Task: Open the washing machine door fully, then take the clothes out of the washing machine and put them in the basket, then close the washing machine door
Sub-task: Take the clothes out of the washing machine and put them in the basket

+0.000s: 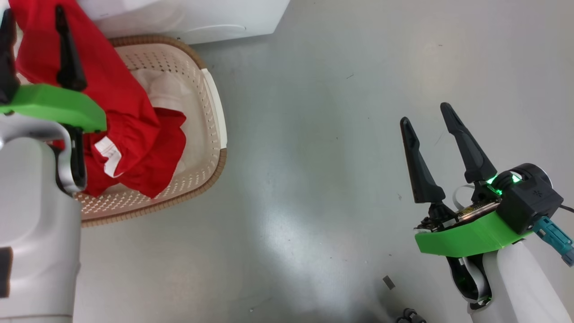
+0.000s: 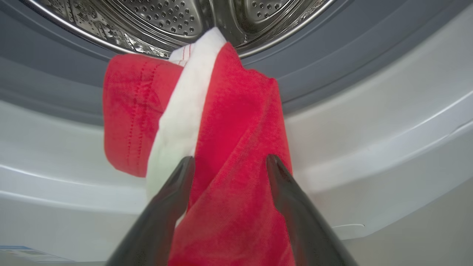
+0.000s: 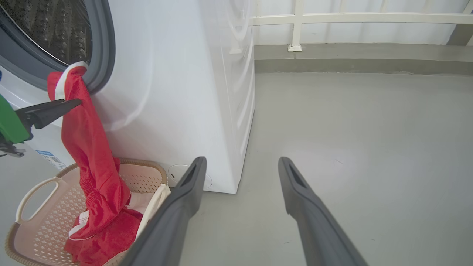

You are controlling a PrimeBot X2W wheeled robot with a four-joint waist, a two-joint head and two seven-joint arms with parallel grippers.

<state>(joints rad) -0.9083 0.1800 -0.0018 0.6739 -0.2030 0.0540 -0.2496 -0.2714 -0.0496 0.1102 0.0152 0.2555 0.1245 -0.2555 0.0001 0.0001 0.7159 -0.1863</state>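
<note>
A red garment [image 1: 130,130] with white trim hangs from the washing machine's grey gasket [image 2: 332,62] down into the cream basket [image 1: 210,175]. My left gripper [image 1: 32,11] is open at the drum's lower rim, and the cloth [image 2: 240,129] lies between its spread fingers. In the right wrist view the red garment [image 3: 88,155] drapes past a left finger [image 3: 48,111] into the basket [image 3: 33,192]. A white cloth piece [image 1: 166,89] lies in the basket. My right gripper [image 1: 425,113] is open over bare floor, holding nothing. The washing machine door is out of view.
The white washing machine [image 3: 166,92] stands right behind the basket, its steel drum [image 2: 177,18] exposed. Grey floor [image 1: 314,157] spreads to the right. A white railing [image 3: 332,18] runs along the back. A small scrap [image 1: 388,281] and dark bits [image 1: 410,316] lie near my base.
</note>
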